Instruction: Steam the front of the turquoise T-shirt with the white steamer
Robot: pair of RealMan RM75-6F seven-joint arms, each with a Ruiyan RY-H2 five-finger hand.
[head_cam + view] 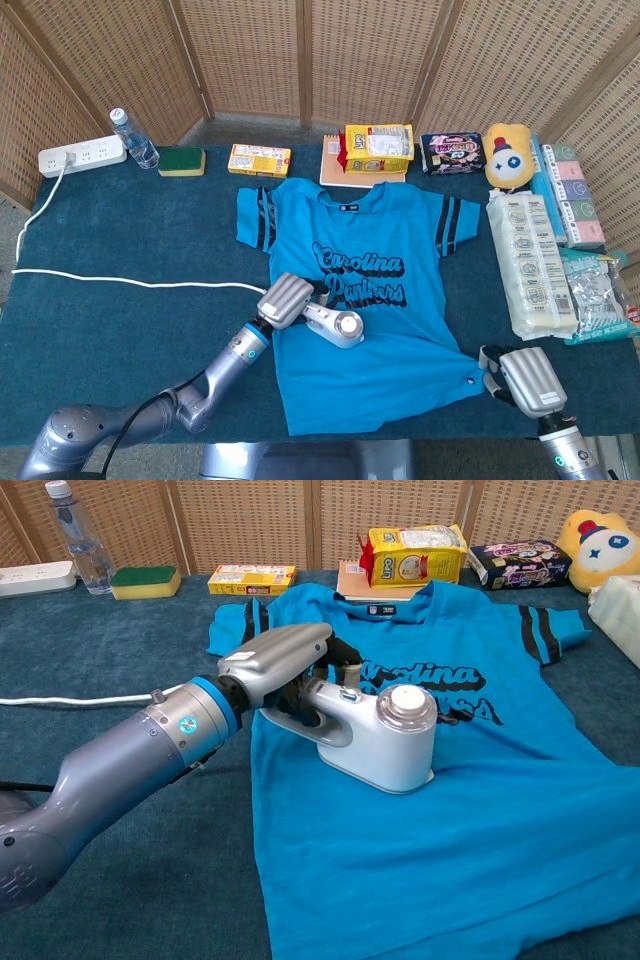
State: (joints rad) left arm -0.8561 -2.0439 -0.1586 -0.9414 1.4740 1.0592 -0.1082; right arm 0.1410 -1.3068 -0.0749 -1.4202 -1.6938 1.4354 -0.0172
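Turquoise T-shirt point(365, 300) spread flat, print side up, at the centre of the dark teal table cover point(120, 330), collar toward 12 o'clock and hem toward 6 o'clock; laid out this way, presumably, to expose the whole front to the steamer. White steamer point(375, 735) set sole-down on the fabric just below the black lettering point(362, 275), toward the shirt's 8 o'clock, handle pointing to 9 o'clock. Left hand point(290, 670) wrapped round that handle, fingers point(338, 660) curled closed over it, forearm reaching in from 7 o'clock so the sole stays flat on the cloth. White cord point(130, 282) trailing across the cover toward 9 o'clock and on to the power strip point(82, 155) at 10 o'clock.

Right hand point(525, 378) seen from the back at 5 o'clock, just beside the shirt's lower corner; fingers bent toward that corner, possibly pinning the hem taut, though contact and grip cannot be told. Lower half of the front judged not yet covered.
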